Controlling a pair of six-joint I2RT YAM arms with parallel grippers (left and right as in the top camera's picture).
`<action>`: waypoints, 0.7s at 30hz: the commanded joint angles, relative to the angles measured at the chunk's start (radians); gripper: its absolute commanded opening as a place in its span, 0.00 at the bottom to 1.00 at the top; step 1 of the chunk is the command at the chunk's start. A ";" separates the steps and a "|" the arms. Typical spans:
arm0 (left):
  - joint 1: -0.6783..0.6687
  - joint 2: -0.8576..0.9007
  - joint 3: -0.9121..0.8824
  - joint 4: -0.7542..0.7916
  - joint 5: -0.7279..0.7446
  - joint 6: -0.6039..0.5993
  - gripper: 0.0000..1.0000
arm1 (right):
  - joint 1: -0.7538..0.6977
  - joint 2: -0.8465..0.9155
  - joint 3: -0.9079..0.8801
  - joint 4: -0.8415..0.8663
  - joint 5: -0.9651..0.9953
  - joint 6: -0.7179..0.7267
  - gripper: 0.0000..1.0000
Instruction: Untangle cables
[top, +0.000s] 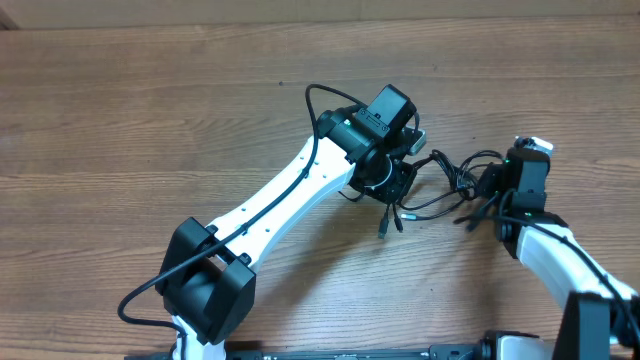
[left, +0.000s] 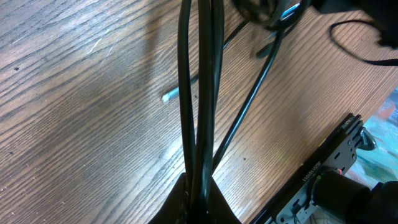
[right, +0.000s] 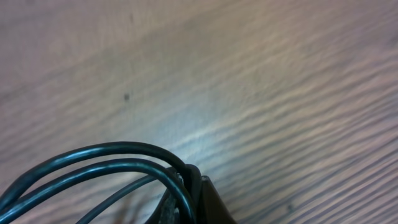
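The cables (top: 447, 178) are thin black cords bunched in loops on the wood table between my two grippers, with plug ends hanging near the front (top: 388, 222). My left gripper (top: 392, 182) is shut on several strands, which run up from its jaws in the left wrist view (left: 200, 112). My right gripper (top: 492, 192) is shut on looped strands at the right end of the bunch, seen curving left from its jaws in the right wrist view (right: 106, 163). A small pale plug tip (left: 169, 96) lies on the table.
The left arm's own thicker black cable (top: 318, 100) arches behind its wrist. The table's front edge with a black rail (left: 323, 165) shows in the left wrist view. Bare wood table (top: 150, 120) spreads to the left and back.
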 joint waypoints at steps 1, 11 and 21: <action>-0.006 -0.007 0.013 -0.003 0.014 0.017 0.04 | -0.004 -0.092 0.021 0.010 0.095 -0.061 0.04; -0.006 -0.007 0.013 -0.031 -0.004 0.051 0.04 | -0.003 -0.357 0.021 0.002 0.195 -0.235 0.04; -0.006 -0.008 0.013 -0.046 -0.008 0.051 0.04 | -0.003 -0.586 0.021 -0.009 0.200 -0.475 0.04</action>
